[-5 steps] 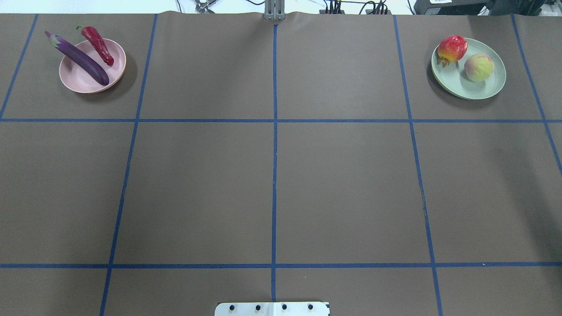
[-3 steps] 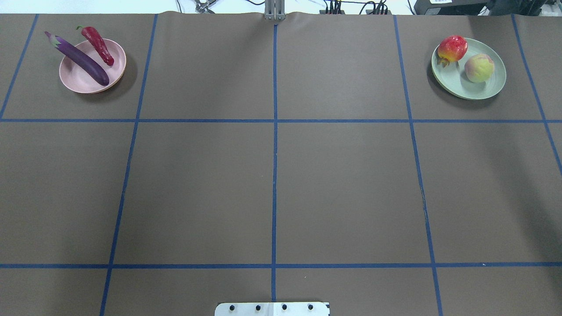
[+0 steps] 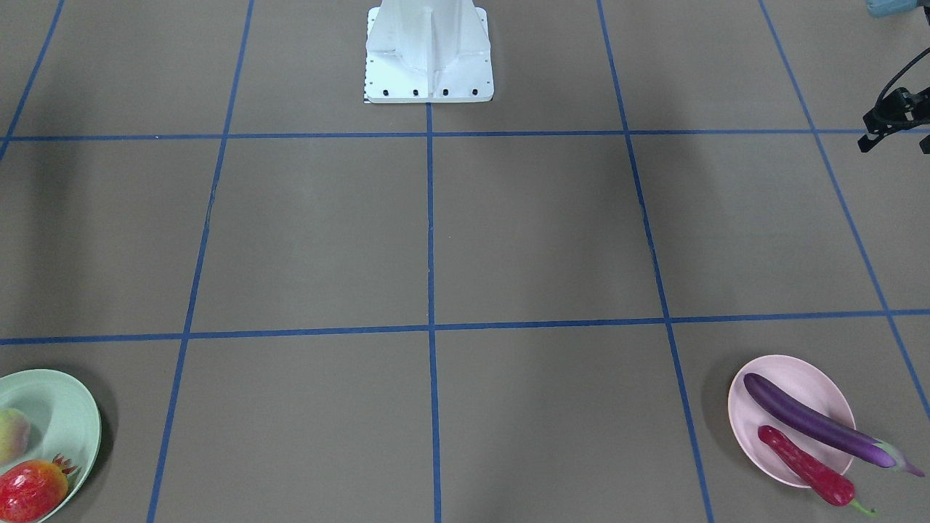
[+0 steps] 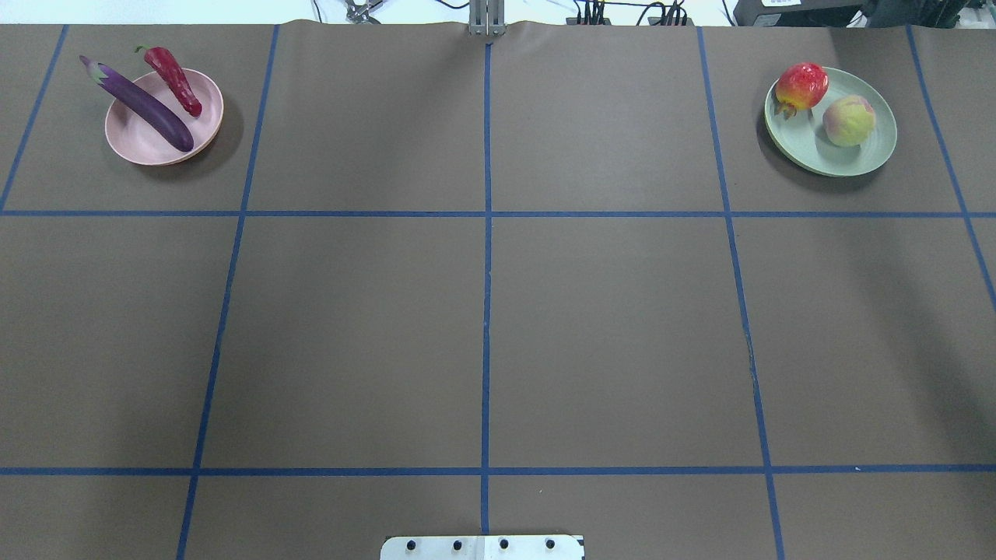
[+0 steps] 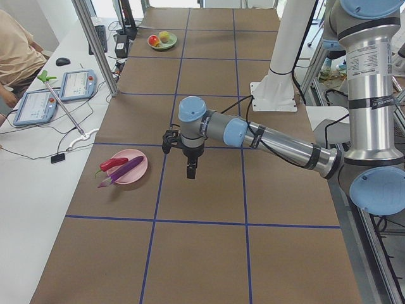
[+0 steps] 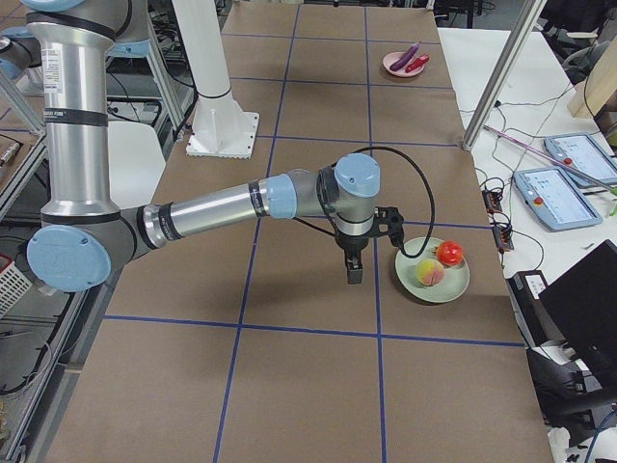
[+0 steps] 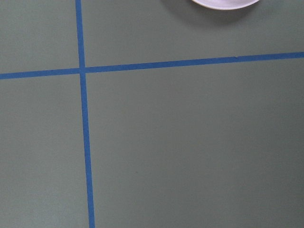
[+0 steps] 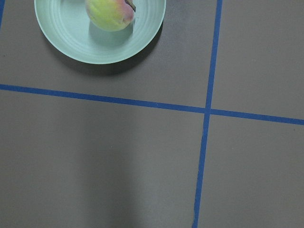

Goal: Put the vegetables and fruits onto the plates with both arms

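Right end effector (image 6: 353,276) aloft, peach (image 6: 429,274) near

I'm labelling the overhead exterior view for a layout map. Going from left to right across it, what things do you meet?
pink plate → white base → pomegranate → peach

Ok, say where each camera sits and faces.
Front: opposite robot, facing its base; left arm's edge.
Overhead: behind robot, looking forward-down; base only.
Exterior left: left end; left arm near.
Exterior right: right end; right arm near.
Left wrist: down; pink plate rim, no body.
Right wrist: down; no body; mint plate, shared with exterior right.
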Action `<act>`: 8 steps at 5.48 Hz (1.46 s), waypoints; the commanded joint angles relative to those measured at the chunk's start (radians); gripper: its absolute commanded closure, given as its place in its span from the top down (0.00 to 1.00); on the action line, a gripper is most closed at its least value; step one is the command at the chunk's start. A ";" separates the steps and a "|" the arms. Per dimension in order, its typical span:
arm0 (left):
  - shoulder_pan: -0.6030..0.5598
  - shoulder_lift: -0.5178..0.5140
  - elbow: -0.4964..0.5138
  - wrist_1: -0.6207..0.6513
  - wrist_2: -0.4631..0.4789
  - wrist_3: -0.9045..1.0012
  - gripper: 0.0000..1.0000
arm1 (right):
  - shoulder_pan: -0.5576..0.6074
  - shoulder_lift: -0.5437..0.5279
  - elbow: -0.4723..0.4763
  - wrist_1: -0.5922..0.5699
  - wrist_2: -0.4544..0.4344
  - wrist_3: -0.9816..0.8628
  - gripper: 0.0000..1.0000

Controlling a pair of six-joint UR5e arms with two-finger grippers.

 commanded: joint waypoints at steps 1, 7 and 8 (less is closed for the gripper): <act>-0.002 -0.003 -0.018 0.002 -0.003 -0.003 1.00 | 0.000 -0.011 0.001 -0.003 -0.001 -0.005 1.00; -0.003 -0.017 0.112 -0.013 -0.006 -0.003 1.00 | 0.031 -0.011 -0.038 -0.020 0.051 -0.005 1.00; -0.022 -0.012 0.140 -0.006 -0.041 -0.005 1.00 | 0.031 -0.016 -0.035 -0.020 0.050 -0.005 1.00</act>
